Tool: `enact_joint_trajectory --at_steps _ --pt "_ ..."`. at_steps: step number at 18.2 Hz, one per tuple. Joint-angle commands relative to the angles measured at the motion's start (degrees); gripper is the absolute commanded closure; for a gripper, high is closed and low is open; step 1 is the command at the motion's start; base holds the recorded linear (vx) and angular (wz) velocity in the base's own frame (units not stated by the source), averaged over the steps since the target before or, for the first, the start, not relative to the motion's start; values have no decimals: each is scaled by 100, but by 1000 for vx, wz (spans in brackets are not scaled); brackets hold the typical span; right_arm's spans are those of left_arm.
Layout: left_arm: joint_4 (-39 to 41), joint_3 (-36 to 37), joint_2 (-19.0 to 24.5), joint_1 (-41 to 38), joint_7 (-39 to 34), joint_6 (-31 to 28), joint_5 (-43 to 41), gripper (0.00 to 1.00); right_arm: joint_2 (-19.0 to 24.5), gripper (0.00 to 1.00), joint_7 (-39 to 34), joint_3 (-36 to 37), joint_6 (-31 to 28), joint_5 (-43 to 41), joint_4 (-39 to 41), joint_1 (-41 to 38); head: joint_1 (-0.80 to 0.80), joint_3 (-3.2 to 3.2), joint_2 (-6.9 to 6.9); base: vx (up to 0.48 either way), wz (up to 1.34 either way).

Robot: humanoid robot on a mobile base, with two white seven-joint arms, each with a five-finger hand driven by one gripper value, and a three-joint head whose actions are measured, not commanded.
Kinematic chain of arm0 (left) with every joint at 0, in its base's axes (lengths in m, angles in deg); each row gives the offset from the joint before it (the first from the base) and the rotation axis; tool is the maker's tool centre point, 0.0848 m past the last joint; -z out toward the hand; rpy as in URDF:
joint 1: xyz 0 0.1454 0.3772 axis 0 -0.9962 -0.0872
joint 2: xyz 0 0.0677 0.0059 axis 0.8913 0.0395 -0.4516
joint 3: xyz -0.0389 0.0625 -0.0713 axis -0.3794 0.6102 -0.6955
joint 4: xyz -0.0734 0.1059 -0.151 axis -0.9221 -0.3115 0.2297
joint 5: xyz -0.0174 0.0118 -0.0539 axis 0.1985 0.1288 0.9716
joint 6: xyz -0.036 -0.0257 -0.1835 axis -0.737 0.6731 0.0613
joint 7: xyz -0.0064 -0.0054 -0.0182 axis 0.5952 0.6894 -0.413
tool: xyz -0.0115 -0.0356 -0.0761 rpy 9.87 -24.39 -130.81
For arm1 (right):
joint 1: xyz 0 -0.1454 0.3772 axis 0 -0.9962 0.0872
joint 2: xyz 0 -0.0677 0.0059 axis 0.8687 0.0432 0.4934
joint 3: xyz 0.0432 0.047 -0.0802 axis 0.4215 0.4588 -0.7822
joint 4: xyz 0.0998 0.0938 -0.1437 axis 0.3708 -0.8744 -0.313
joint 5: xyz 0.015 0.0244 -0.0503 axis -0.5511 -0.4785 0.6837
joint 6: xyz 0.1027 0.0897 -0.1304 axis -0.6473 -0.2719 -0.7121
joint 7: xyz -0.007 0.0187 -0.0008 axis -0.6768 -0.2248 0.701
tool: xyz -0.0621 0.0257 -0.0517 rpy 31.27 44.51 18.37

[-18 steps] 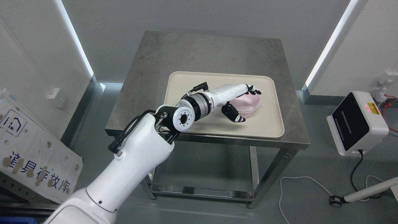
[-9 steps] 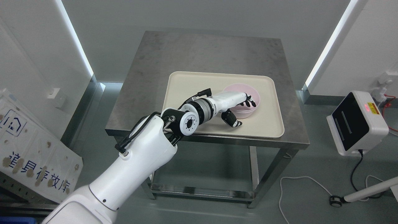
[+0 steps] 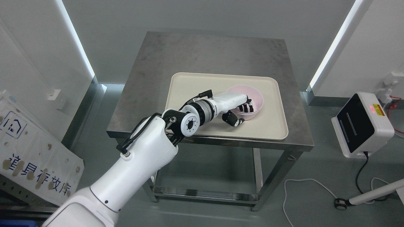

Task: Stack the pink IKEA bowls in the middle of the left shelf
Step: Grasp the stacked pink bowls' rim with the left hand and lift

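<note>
A pink bowl stands upright on the right half of a cream tray, which lies on a steel table. My left arm reaches in from the lower left. My left hand is at the bowl's near-left rim. Its black-tipped fingers curl down inside the bowl, and the thumb sits outside the wall below them. The hand is shut on the rim and hides that part of the bowl. My right arm is out of the picture.
A white device with a black screen stands on the floor at the right, with cables trailing beside it. A white printed panel leans at the lower left. Beneath the table top is a low shelf.
My left hand has come down to the bowl's near-left rim. The fingers have curled into the bowl and the thumb has closed in outside it.
</note>
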Motion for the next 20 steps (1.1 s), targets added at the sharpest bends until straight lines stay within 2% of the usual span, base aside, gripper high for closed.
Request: enact_joint_trajectory --at_steps 1,4,5,8,11,13,16,18,20 --pt "-349 -250 100 -4 -118 453 -28 90 -100 0 1 62 -3 0 193 -9 0 0 0 0 0" --pt "-376 -469 100 -4 -180 568 -46 95 -100 0 1 62 -3 0 193 -9 0 0 0 0 0" --pt "-376 -662 100 -4 -180 673 -37 99 -100 0 1 62 -3 0 193 -18 0 0 0 0 0" --pt "-140 -1373 100 -4 -119 875 24 100 -100 0 1 62 -3 0 193 -9 0 0 0 0 0" --pt "19 -2024 100 -30 -14 1665 68 99 -100 0 1 62 -3 0 193 -9 0 0 0 0 0" --pt "212 -2446 100 -92 74 1974 287 98 -100 0 1 62 -3 0 193 -9 0 0 0 0 0" --pt "668 -2676 100 -364 249 2238 875 97 -100 0 1 62 -3 0 193 -9 0 0 0 0 8" --pt "1221 -2703 100 -802 687 2457 1279 97 -100 0 1 62 -3 0 193 -9 0 0 0 -7 12" --pt "1512 -2694 100 -1102 900 2913 1465 97 -100 0 1 62 -3 0 193 -9 0 0 0 -28 0"
